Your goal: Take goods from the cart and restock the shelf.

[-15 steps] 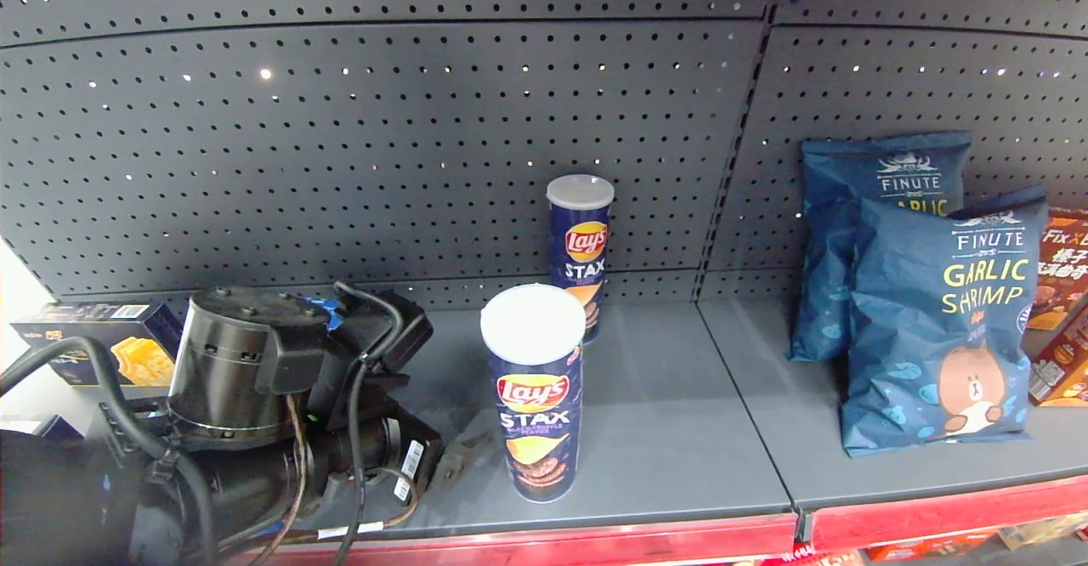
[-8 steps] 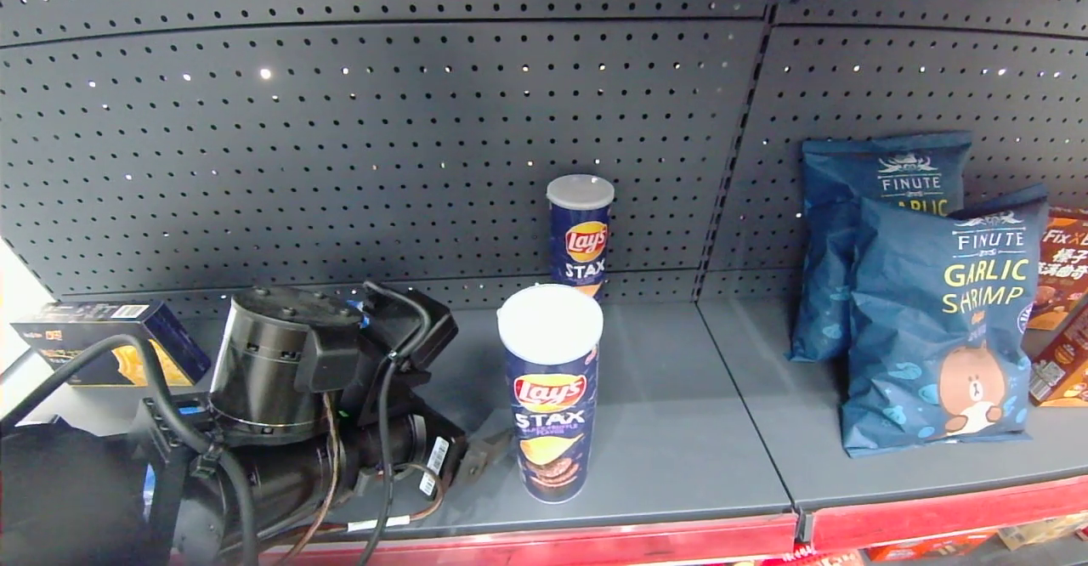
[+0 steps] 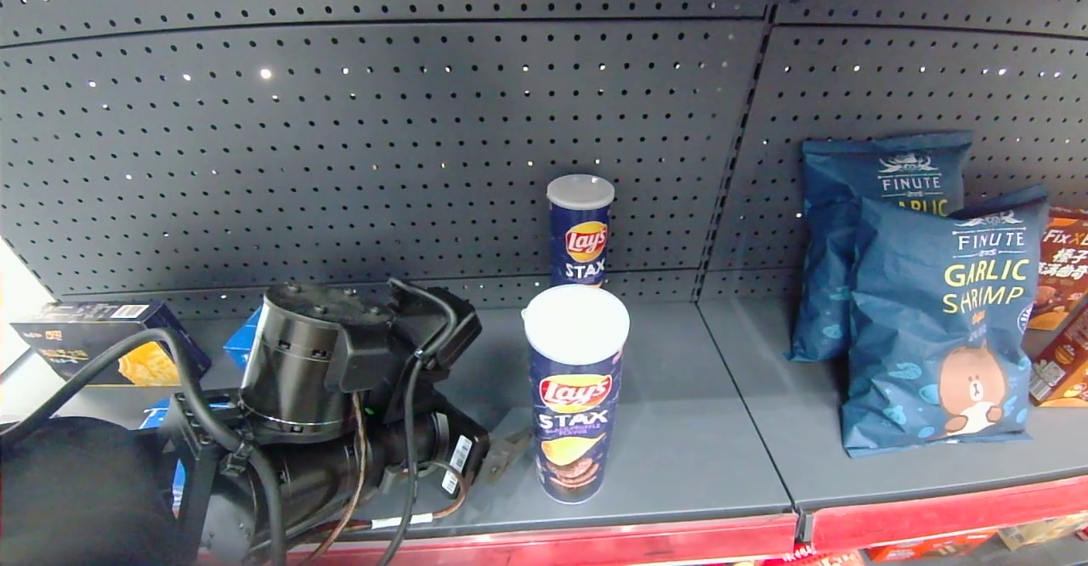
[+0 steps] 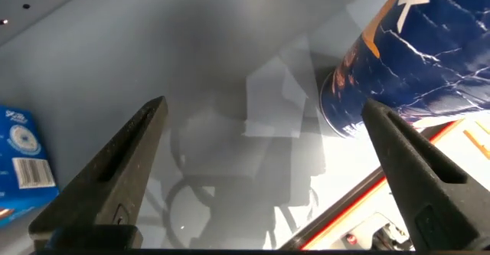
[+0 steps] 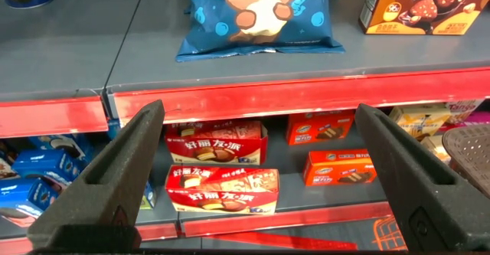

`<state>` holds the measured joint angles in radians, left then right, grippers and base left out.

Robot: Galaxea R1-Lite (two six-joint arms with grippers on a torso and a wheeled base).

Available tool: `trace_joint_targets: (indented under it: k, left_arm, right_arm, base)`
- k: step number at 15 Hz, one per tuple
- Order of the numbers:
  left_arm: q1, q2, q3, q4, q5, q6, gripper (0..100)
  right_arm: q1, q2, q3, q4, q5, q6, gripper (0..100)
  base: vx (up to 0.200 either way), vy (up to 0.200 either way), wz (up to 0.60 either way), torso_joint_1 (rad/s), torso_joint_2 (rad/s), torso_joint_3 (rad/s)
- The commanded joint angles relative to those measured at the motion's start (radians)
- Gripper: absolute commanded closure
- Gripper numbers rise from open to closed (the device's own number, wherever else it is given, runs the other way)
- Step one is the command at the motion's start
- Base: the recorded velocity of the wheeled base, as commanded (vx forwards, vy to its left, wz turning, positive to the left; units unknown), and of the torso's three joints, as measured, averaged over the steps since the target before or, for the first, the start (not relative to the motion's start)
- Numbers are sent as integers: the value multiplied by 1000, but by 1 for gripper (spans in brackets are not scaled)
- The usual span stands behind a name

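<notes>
Over the last second my left arm (image 3: 340, 396) has slid to the right along the shelf (image 3: 680, 430). The front chip can (image 3: 576, 396) has gone the same way, upright and just beside my left gripper (image 4: 264, 108). That can now stands almost straight in front of the rear can (image 3: 580, 230), covering its lower part. A blue box (image 3: 242, 341) has come into sight behind the arm.
</notes>
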<state>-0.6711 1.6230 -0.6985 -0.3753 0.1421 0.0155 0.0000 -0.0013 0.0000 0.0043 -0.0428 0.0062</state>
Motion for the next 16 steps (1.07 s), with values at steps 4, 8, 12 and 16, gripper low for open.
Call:
trace_joint_targets:
  k: [4, 8, 12, 16]
  left_arm:
    - [-10, 6, -7, -1, 1, 0, 0]
    - [-18, 11, -16, -1, 4, -2, 0]
    - [-21, 21, -26, -1, 4, -2, 0]
    - [-36, 26, -30, -2, 11, -2, 0]
  right_arm:
    - [0, 1, 0, -1, 0, 0, 0]
    - [0, 1, 0, -1, 0, 0, 0]
    - [0, 1, 0, 0, 0, 0, 0]
    - [0, 1, 0, 0, 0, 0, 0]
  base:
    - [0, 0, 0, 0, 0, 0]
    - [0, 0, 0, 0, 0, 0]
    - [0, 0, 0, 0, 0, 0]
    - [0, 0, 0, 0, 0, 0]
